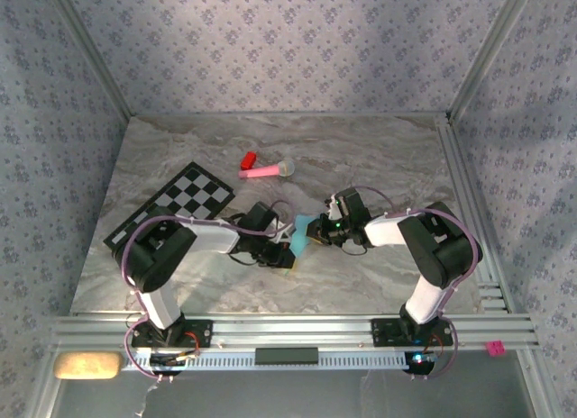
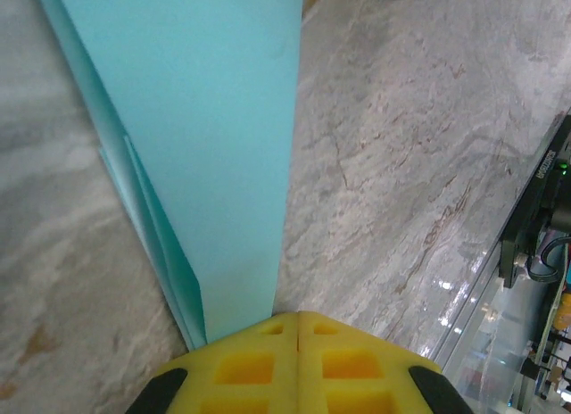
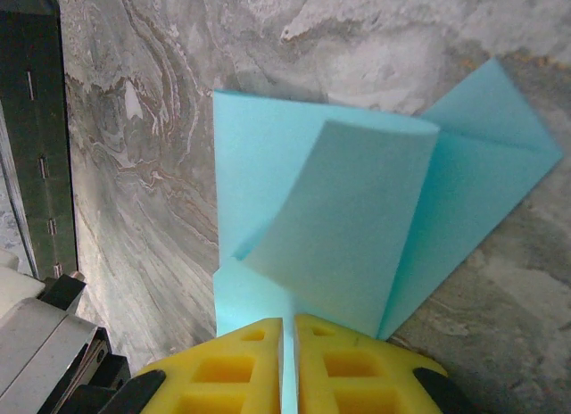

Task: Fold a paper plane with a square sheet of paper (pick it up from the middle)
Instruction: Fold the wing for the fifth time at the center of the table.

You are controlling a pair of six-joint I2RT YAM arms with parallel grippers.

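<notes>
Left gripper [image 2: 297, 318] sits at the bottom edge, yellow fingers [image 2: 241, 365] pressed tight together, and the light-blue paper [image 2: 214, 146] is pinched right at their tips. The paper runs up and away to the top left as a long strip over the grey marbled table [image 2: 419, 146], with folded layers showing along its left side. Far right, there's dark hardware [image 2: 528, 222] with a small green light.
</notes>
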